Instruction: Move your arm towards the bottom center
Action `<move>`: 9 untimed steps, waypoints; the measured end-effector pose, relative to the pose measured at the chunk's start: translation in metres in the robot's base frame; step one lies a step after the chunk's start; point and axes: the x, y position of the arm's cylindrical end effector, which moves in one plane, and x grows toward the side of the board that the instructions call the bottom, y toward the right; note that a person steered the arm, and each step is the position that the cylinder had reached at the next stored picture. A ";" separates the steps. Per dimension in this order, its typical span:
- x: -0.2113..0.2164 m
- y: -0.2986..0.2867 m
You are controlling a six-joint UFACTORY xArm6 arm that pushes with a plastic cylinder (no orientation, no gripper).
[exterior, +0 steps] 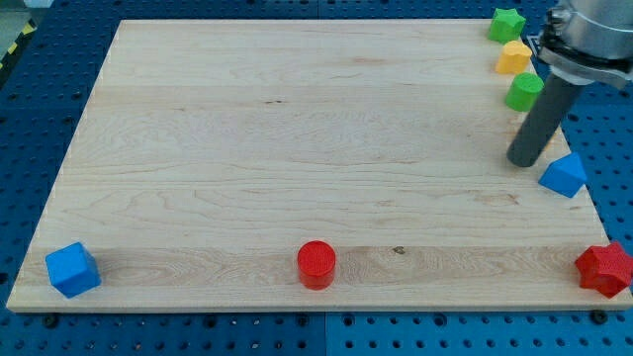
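Observation:
My tip (521, 161) rests on the wooden board (297, 148) near the view's right edge. It stands just left of a blue triangular block (564, 175) and below a green round block (524, 91). A yellow block (513, 57) and a green star block (506, 24) line up above that, toward the top right corner. A red cylinder (316, 264) sits at the bottom centre, far to the lower left of the tip. A blue cube (72, 269) sits at the bottom left corner. A red star block (605, 269) sits at the bottom right corner.
The board lies on a blue perforated table (30, 119). The arm's grey body (588, 35) hangs over the top right corner.

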 end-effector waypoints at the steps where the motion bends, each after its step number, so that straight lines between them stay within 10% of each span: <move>1: 0.000 -0.054; 5: 0.055 -0.335; 9: 0.151 -0.300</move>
